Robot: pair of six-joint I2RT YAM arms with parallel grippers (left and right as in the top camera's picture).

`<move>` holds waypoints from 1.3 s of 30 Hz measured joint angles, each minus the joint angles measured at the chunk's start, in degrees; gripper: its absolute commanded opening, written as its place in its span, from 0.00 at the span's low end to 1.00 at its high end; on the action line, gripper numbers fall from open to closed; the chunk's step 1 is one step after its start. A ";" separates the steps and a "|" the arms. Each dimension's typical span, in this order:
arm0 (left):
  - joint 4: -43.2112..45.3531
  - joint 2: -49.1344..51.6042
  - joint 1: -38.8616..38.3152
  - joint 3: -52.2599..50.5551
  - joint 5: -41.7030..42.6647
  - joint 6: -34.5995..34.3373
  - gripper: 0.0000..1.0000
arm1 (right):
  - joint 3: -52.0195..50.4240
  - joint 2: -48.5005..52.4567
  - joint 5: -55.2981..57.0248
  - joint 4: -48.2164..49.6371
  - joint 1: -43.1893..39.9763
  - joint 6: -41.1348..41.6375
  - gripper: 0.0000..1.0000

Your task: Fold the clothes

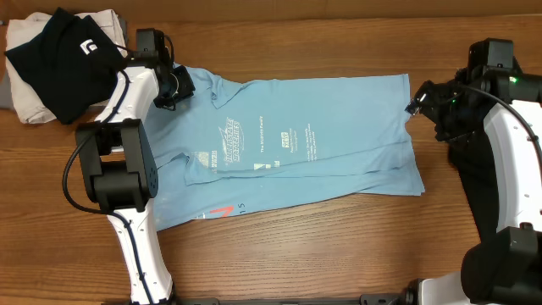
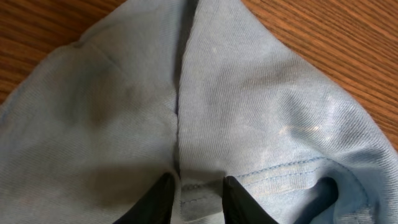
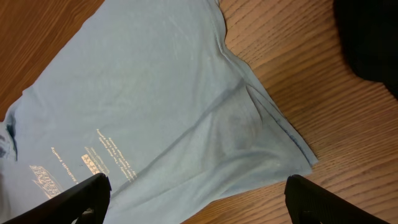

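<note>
The clothes are a light blue T-shirt lying flat across the wooden table, white print facing up and its lower long edge folded over. At the shirt's back left corner, my left gripper holds its two dark fingers apart at a stitched hem fold of the T-shirt, the gripper still partly open. My right gripper hovers at the shirt's right end. In the right wrist view it stands wide open over the T-shirt, nothing between its fingers.
A black garment lies on a beige cloth at the back left corner, right beside the left arm. Bare wood runs along the front of the shirt and to its right.
</note>
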 measured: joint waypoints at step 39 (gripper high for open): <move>-2.80 0.55 0.00 2.23 -0.15 1.62 0.04 | 0.00 0.02 0.04 1.60 0.02 0.00 0.93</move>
